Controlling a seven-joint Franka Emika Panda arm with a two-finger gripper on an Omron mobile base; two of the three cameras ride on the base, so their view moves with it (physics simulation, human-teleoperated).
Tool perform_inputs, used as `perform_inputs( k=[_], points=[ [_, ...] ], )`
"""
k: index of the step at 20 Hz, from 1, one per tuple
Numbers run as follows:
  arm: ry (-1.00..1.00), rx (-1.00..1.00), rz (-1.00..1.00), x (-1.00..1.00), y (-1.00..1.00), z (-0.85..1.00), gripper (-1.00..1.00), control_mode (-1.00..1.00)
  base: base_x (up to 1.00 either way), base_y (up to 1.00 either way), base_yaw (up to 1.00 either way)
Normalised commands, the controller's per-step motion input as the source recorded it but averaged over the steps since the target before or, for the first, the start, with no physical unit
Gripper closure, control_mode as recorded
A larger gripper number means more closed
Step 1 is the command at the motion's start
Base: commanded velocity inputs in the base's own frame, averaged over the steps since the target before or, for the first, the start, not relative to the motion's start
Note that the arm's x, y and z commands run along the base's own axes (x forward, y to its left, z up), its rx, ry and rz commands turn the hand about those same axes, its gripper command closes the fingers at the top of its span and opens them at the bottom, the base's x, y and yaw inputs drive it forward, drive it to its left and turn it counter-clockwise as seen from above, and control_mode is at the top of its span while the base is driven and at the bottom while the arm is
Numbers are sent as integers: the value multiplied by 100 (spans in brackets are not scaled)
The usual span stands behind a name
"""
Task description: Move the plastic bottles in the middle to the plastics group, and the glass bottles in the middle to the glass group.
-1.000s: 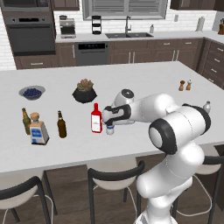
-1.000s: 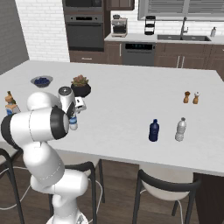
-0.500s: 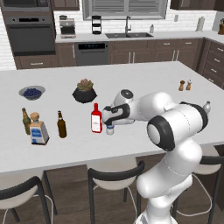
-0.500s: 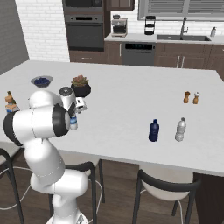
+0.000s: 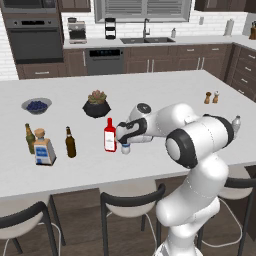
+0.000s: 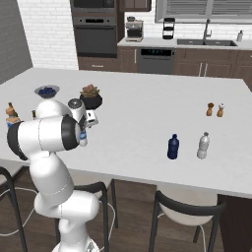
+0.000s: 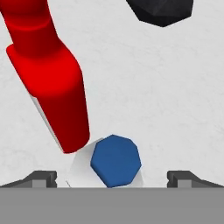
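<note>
Claw (image 7: 112,178) released, jaws wide, right above water bottle (image 7: 114,161) mid-desk near front edge, just beside red bottle (image 7: 52,83); judgement: drop straight, centre cap, clench w/o bumping red

The white arm bends over the pale surface (image 6: 142,123) at nine o'clock. A dark blue bottle (image 6: 173,147) and a greyish clear bottle (image 6: 203,145) stand near each other at three o'clock, two small shakers (image 6: 215,110) beyond them at two o'clock

blueberry bowl (image 5: 36,105) | potted plant (image 5: 97,103) | salt, pepper shakers (image 5: 212,97) | island counter (image 5: 165,90)
</note>
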Motion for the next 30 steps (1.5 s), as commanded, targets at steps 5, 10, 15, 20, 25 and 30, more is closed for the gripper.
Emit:
perform_inputs(
  k=[5, 10, 15, 20, 25, 30],
  points=[
    [0, 0, 0, 0, 5, 0, 100, -100, 0, 0, 0],
    [0, 0, 0, 0, 1, 0, 100, -100, 0, 0, 0],
    [0, 0, 0, 0, 0, 0, 100, -100, 0, 0, 0],
    [-2, 0, -6, -35, -14, 26, 100, -100, 0, 0, 0],
    [0, 0, -15, -57, -53, 69, 100, -100, 0, 0, 0],
    [0, 0, -19, -19, -92, 59, 100, -100, 0, 0, 0]
  ],
)
